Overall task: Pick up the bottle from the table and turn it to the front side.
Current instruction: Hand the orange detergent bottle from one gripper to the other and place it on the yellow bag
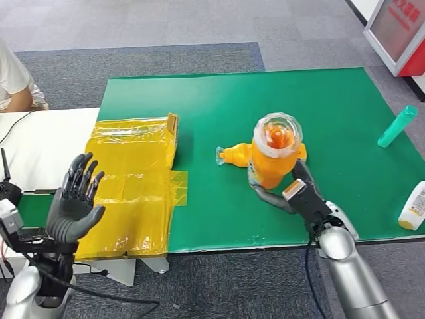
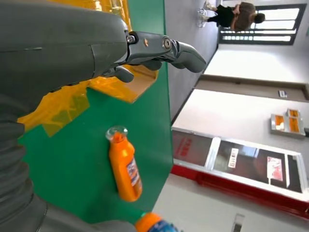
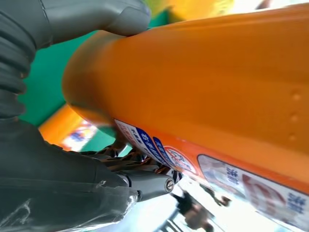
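An orange bottle with a clear cap is held upright above the middle of the green mat, its cap facing up toward me. My right hand grips its body from the near side, fingers wrapped around the right flank. In the right wrist view the orange body with its printed label lies between the thumb and the fingers. A second orange bottle lies on its side just behind the held one. My left hand hovers open, fingers spread, over the table's left end.
A yellow taped sheet covers the mat's left part. A teal bottle lies at the far right and a white bottle near the right front edge. A white table adjoins on the left, with a person seated behind it.
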Robot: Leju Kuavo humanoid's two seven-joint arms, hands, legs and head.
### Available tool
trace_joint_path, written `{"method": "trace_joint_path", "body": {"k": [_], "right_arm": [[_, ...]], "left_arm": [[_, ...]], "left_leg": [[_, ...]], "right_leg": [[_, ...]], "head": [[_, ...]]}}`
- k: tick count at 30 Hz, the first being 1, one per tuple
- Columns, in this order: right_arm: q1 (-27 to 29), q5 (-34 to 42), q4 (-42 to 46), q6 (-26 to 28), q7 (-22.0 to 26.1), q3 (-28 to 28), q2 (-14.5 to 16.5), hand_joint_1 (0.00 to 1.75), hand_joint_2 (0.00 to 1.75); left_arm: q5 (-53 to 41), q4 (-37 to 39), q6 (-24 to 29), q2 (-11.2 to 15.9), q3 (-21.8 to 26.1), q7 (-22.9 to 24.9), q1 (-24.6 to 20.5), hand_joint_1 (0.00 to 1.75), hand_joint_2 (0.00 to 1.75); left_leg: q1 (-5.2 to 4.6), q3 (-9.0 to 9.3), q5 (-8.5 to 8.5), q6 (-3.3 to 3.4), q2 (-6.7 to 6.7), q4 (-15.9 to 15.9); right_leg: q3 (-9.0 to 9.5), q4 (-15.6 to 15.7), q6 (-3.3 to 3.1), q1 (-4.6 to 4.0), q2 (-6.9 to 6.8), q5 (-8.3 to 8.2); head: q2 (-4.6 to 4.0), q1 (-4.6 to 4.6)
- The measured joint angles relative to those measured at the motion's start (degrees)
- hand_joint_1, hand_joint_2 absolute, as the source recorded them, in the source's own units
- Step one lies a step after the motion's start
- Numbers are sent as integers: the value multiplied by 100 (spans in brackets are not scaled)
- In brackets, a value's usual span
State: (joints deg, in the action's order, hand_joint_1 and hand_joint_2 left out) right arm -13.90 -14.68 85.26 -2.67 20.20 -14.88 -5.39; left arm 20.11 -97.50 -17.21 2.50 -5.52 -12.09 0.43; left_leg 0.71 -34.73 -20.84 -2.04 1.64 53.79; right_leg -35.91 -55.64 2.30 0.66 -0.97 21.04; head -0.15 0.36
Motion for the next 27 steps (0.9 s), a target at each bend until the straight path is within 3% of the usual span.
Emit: {"method": "trace_joint_path", "body": {"k": [5, 8, 17, 27], "right_arm": [[223, 298, 563, 230, 2, -367, 268, 175, 175], [258, 412, 681, 364, -80, -505, 380, 175, 175], [108, 105, 416, 855, -361, -910, 681, 175, 175], [-82, -39, 110, 917, -528, -1141, 784, 175, 175]], "left_arm": [[-369, 303, 137, -35, -331, 32, -881, 0, 175], [-428, 347, -2, -73, -583, 8, -1167, 0, 175], [-494, 321, -275, -362, -1775, 265, -1543, 0, 175], [-471, 319, -475, -440, -2353, 539, -1752, 0, 175]], "left_leg": [[-6, 0, 3, 2, 0, 0], [-9, 1, 2, 2, 0, 1], [-10, -2, 2, 3, 0, 3], [-10, -3, 3, 3, 0, 3]], "right_leg": [[1, 0, 2, 6, 1, -11], [0, 1, 2, 8, 1, -14], [-2, 1, 3, 9, 1, -13], [-2, 1, 3, 8, 1, -13]], "head": [[0, 2], [0, 2], [0, 2], [0, 2]]}}
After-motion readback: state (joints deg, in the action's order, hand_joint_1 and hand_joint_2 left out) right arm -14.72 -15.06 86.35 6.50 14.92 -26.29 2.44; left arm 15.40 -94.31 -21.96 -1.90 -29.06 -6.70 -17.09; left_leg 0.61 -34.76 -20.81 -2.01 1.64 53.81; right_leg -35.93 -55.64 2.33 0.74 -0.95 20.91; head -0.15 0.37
